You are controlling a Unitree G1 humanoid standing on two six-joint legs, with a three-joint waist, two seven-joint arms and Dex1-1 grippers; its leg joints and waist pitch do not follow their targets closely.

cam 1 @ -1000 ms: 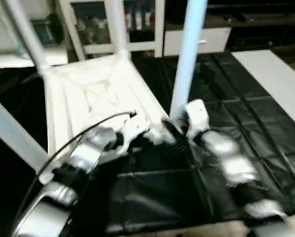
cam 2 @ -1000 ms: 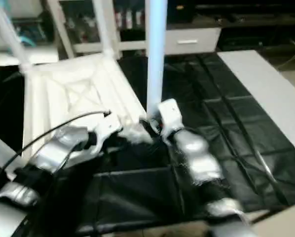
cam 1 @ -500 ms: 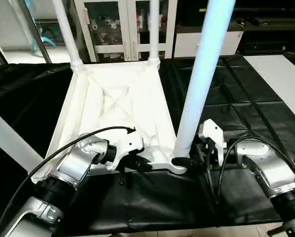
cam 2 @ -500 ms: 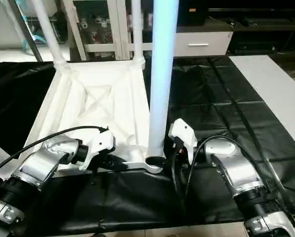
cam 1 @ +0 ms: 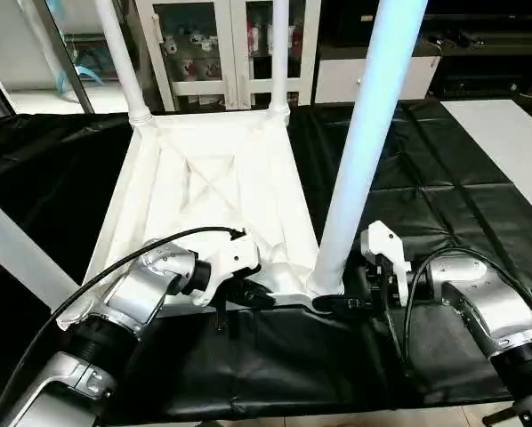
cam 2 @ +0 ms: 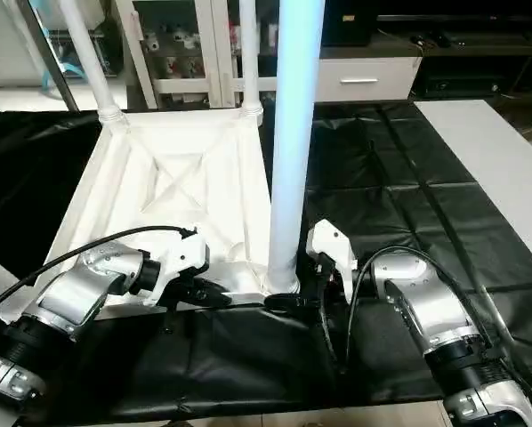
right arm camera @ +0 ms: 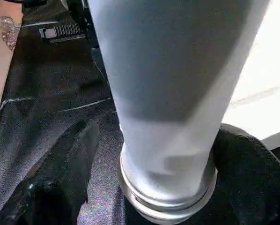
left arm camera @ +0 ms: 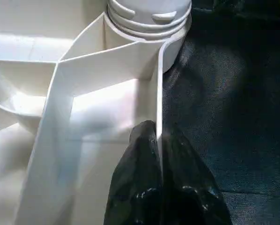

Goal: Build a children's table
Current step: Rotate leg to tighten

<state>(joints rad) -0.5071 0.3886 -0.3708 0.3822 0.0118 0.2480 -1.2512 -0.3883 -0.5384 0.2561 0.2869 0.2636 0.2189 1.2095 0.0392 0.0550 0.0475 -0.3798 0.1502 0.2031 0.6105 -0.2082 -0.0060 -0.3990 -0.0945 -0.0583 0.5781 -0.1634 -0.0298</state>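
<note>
Lying upside down on the black-draped work table [cam 1: 479,231], the children's table [cam 1: 213,191] has our left gripper [left arm camera: 158,140] pinching its near rim; our right gripper [right arm camera: 149,154] stands spread around the near-right leg [cam 1: 364,142], forearms low.

Left gripper [left arm camera: 158,140] pinched closed; right gripper [right arm camera: 154,154] spread wide.

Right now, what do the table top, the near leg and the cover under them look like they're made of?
Table top: looks like moulded white plastic, smooth with a slight sheen, thin ribs across the underside. Near leg: likely the same plastic, a smooth tube with ringed bands at its base. Cover: thin black sheeting, creased and faintly shiny; plastic film or coated fabric.
</note>
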